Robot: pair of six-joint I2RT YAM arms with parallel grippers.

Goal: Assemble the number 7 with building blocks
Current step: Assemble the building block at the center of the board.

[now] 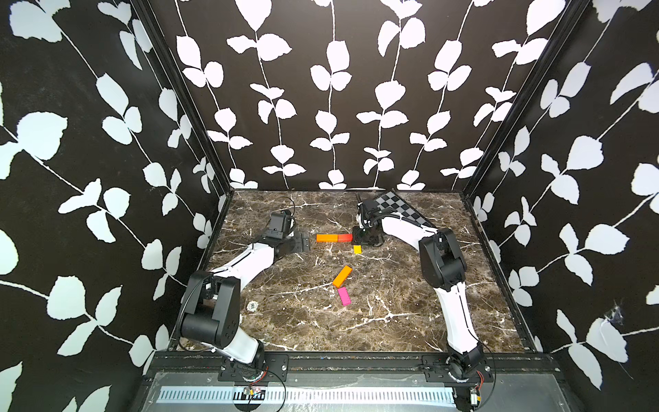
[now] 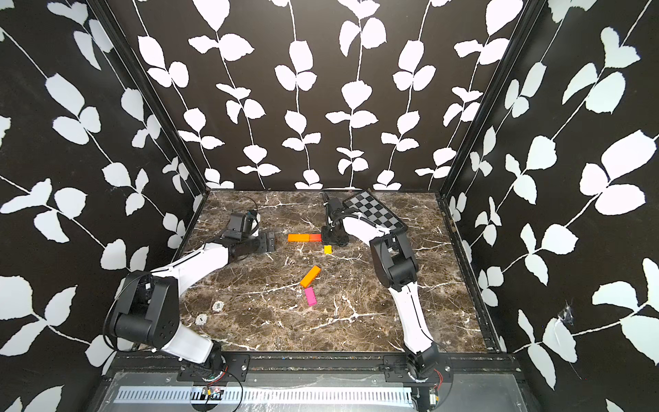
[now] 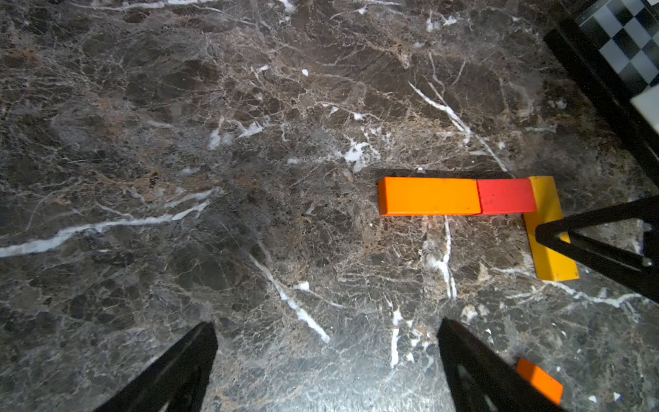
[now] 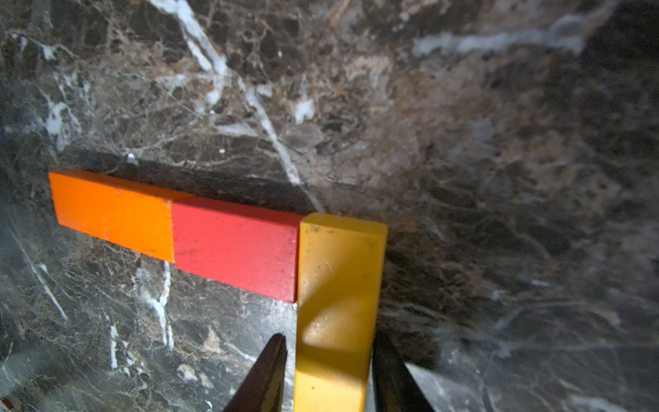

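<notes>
So, corner of the number 7 (image 3: 478, 210) is formed, but it could easily be knocked apart.

The yellow bar (image 4: 338, 278) is closely straddled by the right gripper (image 4: 330, 339) (pinching or just let go can't be told), and its side is butted against the red-orange bar (image 4: 235, 249), which is joined to an orange bar (image 4: 114, 214). If the fingers are lifted crookedly, the yellow could be twisted and the top row shoved out of line. The left gripper (image 3: 328, 324) is spread wide, with nothing in it. The loose orange bar (image 1: 342, 276) and pink bar (image 1: 344, 296) are left nearer the front. The marble tabletop (image 1: 285, 321) looks slick, so sliding is likely. Leaf-patterned walls (image 1: 321, 89) enclose it, with a checkered board (image 1: 399, 208) at the back.
</notes>
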